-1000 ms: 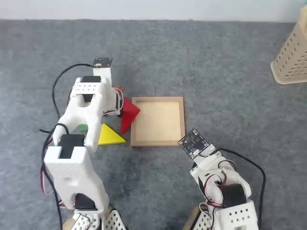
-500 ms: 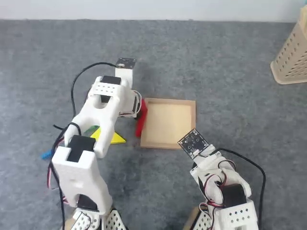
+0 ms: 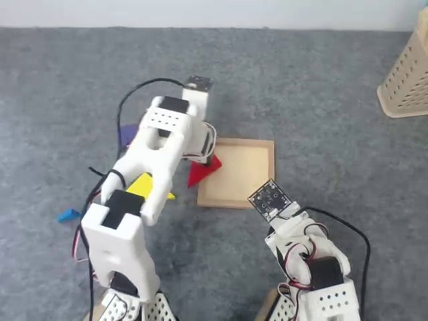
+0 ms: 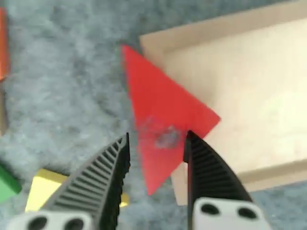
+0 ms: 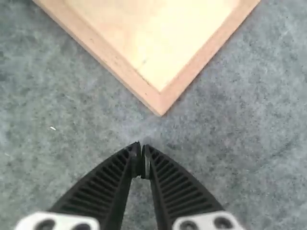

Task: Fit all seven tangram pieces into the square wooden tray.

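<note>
My left gripper (image 4: 156, 141) is open just above the red triangle (image 4: 163, 115), which lies across the left rim of the square wooden tray (image 4: 201, 33). From above, the red triangle (image 3: 204, 170) overlaps the left rim of the tray (image 3: 269, 175), and nothing lies inside the tray. A yellow piece (image 3: 144, 186) rests on the carpet left of the tray, partly under the left arm. A purple piece (image 3: 125, 136) and a blue piece (image 3: 67, 215) lie farther left. My right gripper (image 5: 141, 153) is shut and empty, just off the tray's corner (image 5: 160, 105).
Beside the yellow piece (image 4: 41, 191), a green piece (image 4: 7, 184) and an orange piece (image 4: 2, 43) show at the picture's edge. A beige perforated container (image 3: 408, 73) stands at the far right. Grey carpet covers the table.
The left arm swung right with the red triangle, bringing it over the tray's left rim. The tray shifted slightly right. The right arm stayed still.
</note>
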You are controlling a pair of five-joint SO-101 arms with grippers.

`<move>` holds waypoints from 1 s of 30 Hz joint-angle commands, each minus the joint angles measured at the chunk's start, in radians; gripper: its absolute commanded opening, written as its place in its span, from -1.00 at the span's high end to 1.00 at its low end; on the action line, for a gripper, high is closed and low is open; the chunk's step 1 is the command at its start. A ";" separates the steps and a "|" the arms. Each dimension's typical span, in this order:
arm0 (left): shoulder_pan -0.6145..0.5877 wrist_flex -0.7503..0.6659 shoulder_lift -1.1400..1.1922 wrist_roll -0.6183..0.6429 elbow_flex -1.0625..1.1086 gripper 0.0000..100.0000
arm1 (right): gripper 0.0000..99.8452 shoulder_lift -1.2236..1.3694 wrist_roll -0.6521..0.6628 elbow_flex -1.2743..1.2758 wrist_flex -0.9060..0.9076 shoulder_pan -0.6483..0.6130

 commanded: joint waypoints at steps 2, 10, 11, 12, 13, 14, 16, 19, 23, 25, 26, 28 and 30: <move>0.046 0.006 -0.055 0.014 -0.031 0.64 | 0.98 -0.015 -0.006 0.018 0.005 -0.001; 0.091 0.015 -0.077 -0.035 -0.051 0.64 | 0.98 -0.015 -0.006 0.018 0.005 -0.001; 0.086 0.028 -0.089 -0.041 -0.067 0.64 | 0.98 -0.015 -0.006 0.018 0.005 -0.001; 0.080 0.037 -0.106 -0.044 -0.079 0.64 | 0.98 -0.015 -0.006 0.018 0.005 -0.001; 0.072 0.044 -0.121 -0.044 -0.093 0.64 | 0.98 -0.015 -0.006 0.018 0.005 -0.001; 0.063 0.057 -0.141 -0.044 -0.108 0.64 | 0.98 -0.015 -0.006 0.018 0.005 -0.001; 0.035 0.069 -0.183 -0.044 -0.127 0.64 | 0.98 -0.015 -0.006 0.018 0.005 -0.001; -0.043 0.044 -0.213 -0.043 -0.128 0.64 | 0.98 -0.015 -0.006 0.018 0.005 -0.001; -0.132 0.015 -0.123 -0.044 -0.130 0.64 | 0.98 -0.015 -0.006 0.018 0.005 -0.001; -0.149 0.014 -0.063 -0.044 -0.130 0.64 | 0.98 -0.015 -0.006 0.018 0.005 -0.001; -0.150 0.012 -0.040 -0.044 -0.130 0.64 | 0.98 -0.015 -0.006 0.018 0.005 -0.001; -0.146 0.012 -0.006 -0.044 -0.131 0.64 | 0.98 -0.015 -0.006 0.018 0.005 -0.001; -0.143 0.011 0.011 -0.044 -0.131 0.64 | 0.98 -0.015 -0.006 0.018 0.005 -0.001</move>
